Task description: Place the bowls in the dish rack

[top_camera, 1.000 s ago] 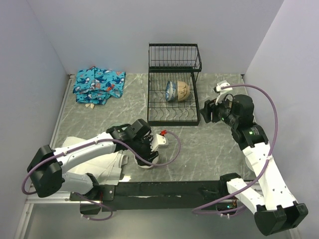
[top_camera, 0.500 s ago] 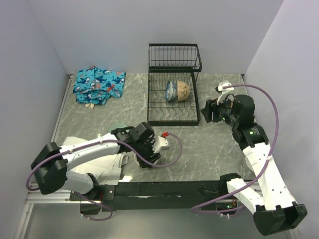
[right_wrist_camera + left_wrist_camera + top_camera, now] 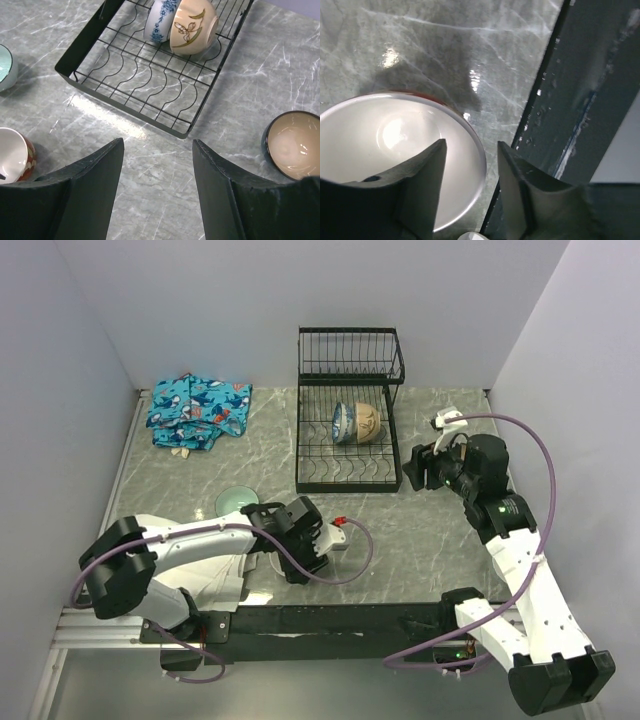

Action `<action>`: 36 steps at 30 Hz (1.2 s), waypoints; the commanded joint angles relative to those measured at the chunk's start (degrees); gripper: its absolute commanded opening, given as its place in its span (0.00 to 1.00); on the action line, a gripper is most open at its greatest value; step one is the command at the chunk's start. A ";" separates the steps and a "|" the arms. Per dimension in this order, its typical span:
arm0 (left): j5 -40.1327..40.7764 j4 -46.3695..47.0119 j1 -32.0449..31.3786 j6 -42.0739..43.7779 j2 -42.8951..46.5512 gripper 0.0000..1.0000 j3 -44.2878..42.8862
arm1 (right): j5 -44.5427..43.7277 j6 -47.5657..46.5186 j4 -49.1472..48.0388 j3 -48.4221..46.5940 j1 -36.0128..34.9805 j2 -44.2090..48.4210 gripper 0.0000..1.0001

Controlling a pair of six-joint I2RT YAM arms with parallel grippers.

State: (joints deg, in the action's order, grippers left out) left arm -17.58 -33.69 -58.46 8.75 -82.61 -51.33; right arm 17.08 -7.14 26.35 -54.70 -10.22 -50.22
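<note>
At the near edge of the table (image 3: 420, 540), the left jaws stand parted astride the rim of a white bowl (image 3: 390, 135), not yet pinching; the grasp looks to be the step in hand, and next they must close and lift it clear. Farther in sits a pale green bowl (image 3: 237, 502), the right jaws hover wide and empty beside the dish rack (image 3: 348, 465), where two bowls (image 3: 365, 423) stand on edge
</note>
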 commanded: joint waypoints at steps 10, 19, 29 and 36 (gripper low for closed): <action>2.82 2.14 -0.69 -3.48 -1.86 0.22 -2.37 | 1.20 0.19 -3.50 1.87 0.55 2.49 0.64; -1.22 -10.83 -0.43 -0.15 -2.81 0.01 -19.57 | -0.38 -1.04 -2.00 -2.25 0.64 -1.11 0.64; -18.59 -6.06 15.54 -0.72 -18.18 0.01 -48.67 | -0.22 -0.26 0.28 -8.32 5.99 -9.45 0.59; -33.03 32.91 19.87 -21.21 -18.99 0.01 -39.83 | -0.03 1.60 1.95 -10.78 12.67 -15.26 0.64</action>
State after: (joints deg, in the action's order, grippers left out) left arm -37.54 -27.44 -38.48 -0.10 -102.61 -95.39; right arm 16.78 -7.03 27.77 -62.39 -0.43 -63.53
